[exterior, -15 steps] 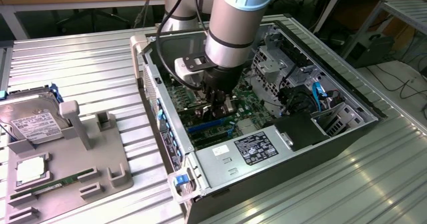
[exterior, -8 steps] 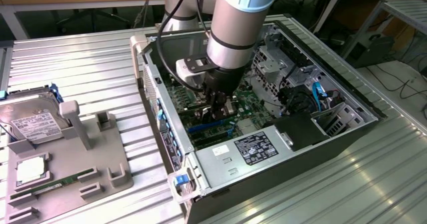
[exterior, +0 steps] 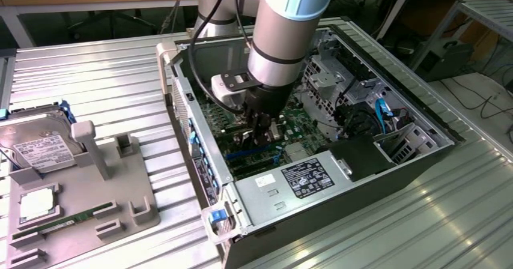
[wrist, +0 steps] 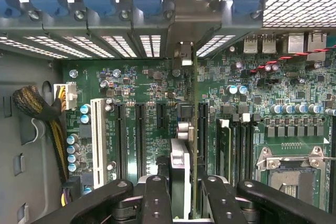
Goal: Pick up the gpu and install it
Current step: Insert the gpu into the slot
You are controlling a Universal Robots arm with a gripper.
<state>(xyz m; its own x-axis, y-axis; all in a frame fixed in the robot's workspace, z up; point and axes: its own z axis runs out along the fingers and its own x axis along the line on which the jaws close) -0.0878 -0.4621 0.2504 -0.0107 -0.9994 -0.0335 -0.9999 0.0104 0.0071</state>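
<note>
Exterior view: the gripper point(exterior: 262, 138) is deep inside the open computer case point(exterior: 417, 119) on the desk point(exterior: 96, 83). Wrist view: fingers point(wrist: 157, 198) clamp the gpu point(wrist: 193, 145) edge-on, upright over the motherboard point(wrist: 262, 129), its bracket reaching the rear slot covers point(wrist: 121, 45).

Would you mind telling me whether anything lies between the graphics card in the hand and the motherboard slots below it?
Nothing visible does. The hand holds the graphics card edge-on directly over the motherboard, and the black slots beside it look unoccupied.
</note>
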